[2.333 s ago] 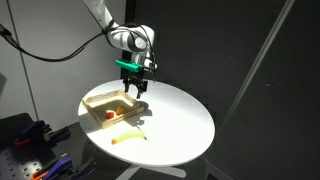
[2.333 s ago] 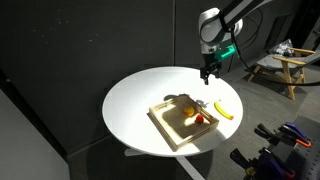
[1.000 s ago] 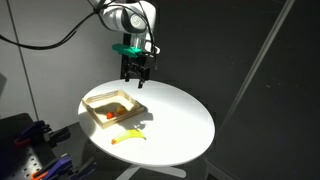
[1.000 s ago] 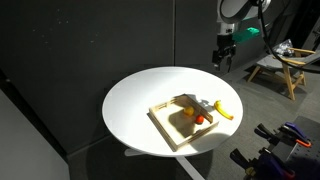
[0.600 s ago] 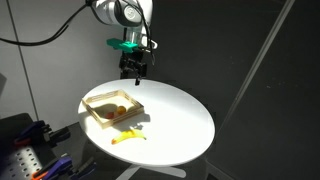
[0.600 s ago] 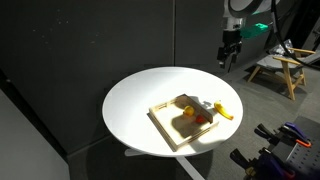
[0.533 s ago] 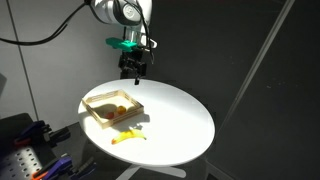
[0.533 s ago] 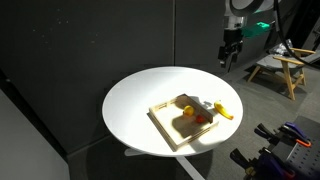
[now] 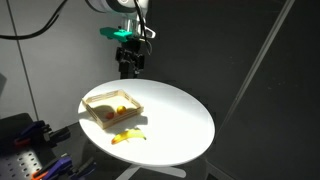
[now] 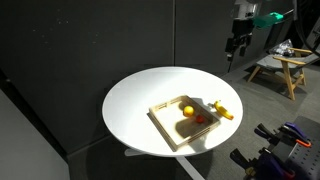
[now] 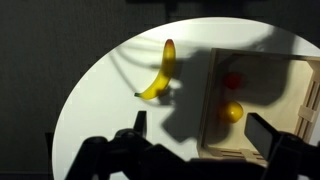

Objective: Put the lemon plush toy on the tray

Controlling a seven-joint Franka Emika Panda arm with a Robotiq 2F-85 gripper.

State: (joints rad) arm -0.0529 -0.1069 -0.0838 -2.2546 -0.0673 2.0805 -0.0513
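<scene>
The yellow lemon plush toy (image 10: 187, 110) lies inside the wooden tray (image 10: 165, 128) next to a small red item (image 10: 199, 118). The wrist view looks down on the lemon (image 11: 232, 112) and the tray's wall (image 11: 208, 100). My gripper (image 11: 200, 128) is open and empty, with its fingers spread wide. It hangs high above the table in both exterior views (image 9: 128, 66) (image 10: 232, 50), well clear of the tray (image 9: 95, 98).
A banana (image 10: 224, 110) lies on the round white table (image 10: 135, 100) just outside the tray; it also shows in the wrist view (image 11: 158, 75) and an exterior view (image 9: 128, 137). A wooden chair (image 10: 272, 68) stands beyond the table.
The gripper has risen steadily up and away from the tray, open and empty. The lemon stays in the tray; the banana has not moved.
</scene>
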